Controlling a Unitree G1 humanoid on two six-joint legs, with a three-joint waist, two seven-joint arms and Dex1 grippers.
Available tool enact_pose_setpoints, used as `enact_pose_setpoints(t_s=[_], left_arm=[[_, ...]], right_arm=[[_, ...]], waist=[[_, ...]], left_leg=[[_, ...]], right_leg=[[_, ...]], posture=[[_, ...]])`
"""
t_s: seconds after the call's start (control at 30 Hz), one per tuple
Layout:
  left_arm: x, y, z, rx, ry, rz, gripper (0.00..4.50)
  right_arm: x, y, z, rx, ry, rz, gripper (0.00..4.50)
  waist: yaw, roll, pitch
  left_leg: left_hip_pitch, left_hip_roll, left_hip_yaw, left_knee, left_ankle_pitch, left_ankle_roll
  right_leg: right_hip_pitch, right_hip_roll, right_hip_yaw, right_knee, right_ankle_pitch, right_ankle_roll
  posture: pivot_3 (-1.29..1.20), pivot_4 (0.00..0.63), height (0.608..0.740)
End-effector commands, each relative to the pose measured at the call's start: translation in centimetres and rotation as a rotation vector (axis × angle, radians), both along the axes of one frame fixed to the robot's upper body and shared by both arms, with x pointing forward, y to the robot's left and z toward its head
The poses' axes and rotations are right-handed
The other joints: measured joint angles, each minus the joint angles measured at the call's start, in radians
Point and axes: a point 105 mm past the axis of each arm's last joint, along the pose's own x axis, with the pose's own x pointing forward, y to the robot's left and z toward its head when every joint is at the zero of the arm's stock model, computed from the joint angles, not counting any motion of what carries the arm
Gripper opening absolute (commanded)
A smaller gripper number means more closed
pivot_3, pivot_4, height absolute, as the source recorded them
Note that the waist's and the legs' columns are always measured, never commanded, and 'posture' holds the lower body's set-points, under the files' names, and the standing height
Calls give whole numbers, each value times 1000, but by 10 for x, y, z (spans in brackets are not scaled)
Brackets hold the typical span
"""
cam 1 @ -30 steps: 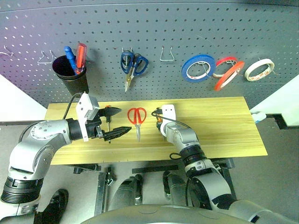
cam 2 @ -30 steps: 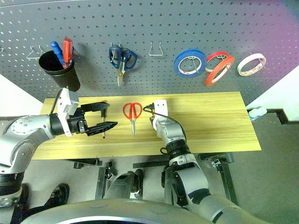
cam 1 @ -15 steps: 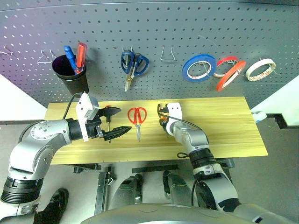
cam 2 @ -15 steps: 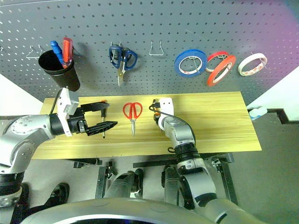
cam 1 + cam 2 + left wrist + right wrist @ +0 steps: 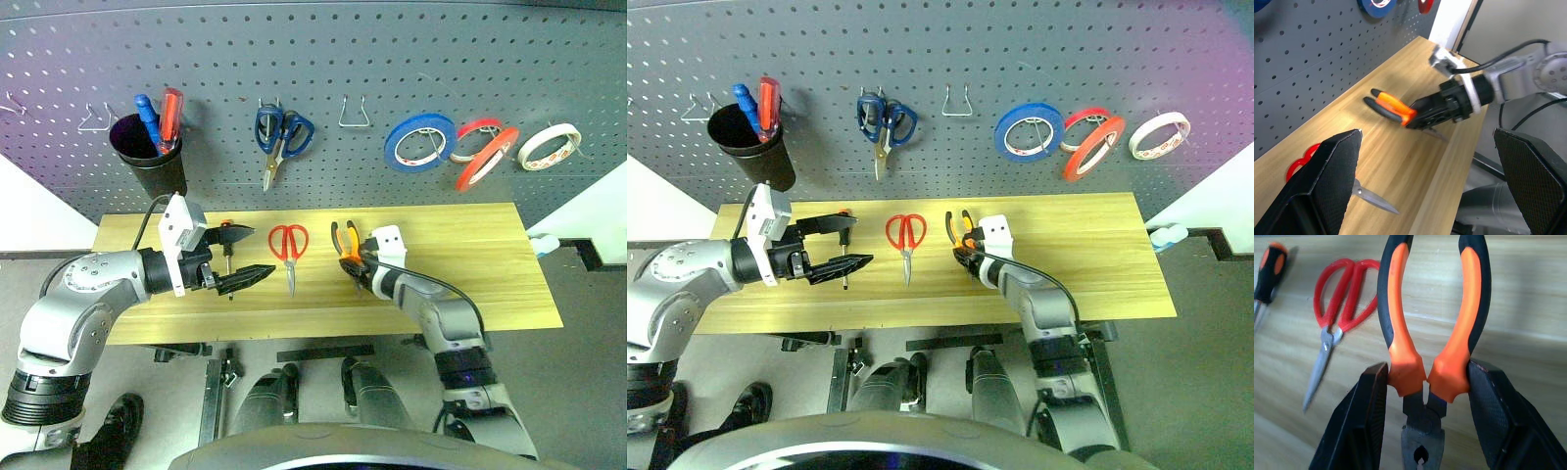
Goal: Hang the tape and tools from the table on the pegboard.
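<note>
My right gripper (image 5: 1425, 396) is shut on the pliers (image 5: 344, 239) near their pivot, orange-and-black handles pointing toward the pegboard (image 5: 411, 59), just above the table (image 5: 480, 269). The red-handled scissors (image 5: 287, 245) lie flat to the pliers' left. Further left lies the slim screwdriver (image 5: 226, 235), partly hidden by my left gripper (image 5: 263, 250), which hovers open and empty over it. The thin all-red tape (image 5: 483, 159) hangs on a pegboard hook at the right.
On the pegboard are a black cup (image 5: 149, 157) holding blue and red screwdrivers, blue-handled scissors (image 5: 281, 135), an empty wire hook (image 5: 353, 113), a blue roll (image 5: 419, 142), a red roll with a white core (image 5: 474, 130) and a white roll (image 5: 547, 145).
My right gripper has swung to the right and back toward me with the pliers, rising a little and turning. The left arm and the scissors stayed put.
</note>
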Motion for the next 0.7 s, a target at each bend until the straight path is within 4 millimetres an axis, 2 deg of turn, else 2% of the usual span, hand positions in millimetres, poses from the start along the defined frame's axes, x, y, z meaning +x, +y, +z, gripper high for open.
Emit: enact_pose_setpoints(t_s=[0.03,0.17,0.33,0.53,0.7], left_arm=[[0,6,11,-13,-38,13,4500],[2,9,12,-8,-35,17,4500],[6,8,13,-11,-39,13,4500],[12,9,17,-18,-50,17,4500],[14,9,20,-31,-59,22,4500]], right_arm=[[-10,5,25,121,-102,49,2067],[-22,4,34,178,-162,80,2067],[-27,0,45,245,-209,92,2067],[-29,-16,76,317,-323,82,2067],[-25,-20,115,395,-432,97,2067]], waist=[[-1,0,0],[-1,0,0],[1,0,0],[0,0,0],[-2,0,0]], left_leg=[[0,0,0,0,0,0],[-1,0,0,0,0,0],[-1,0,0,1,0,0],[-1,0,0,1,0,0],[-1,0,0,1,0,-1]], right_leg=[[0,0,0,0,0,0],[-1,0,0,0,0,0],[0,0,0,0,-1,-3],[0,0,0,-1,0,0],[-1,0,0,1,0,0]], posture=[[-30,275,740],[-39,275,740],[-58,268,740],[-71,256,740],[-80,239,740]])
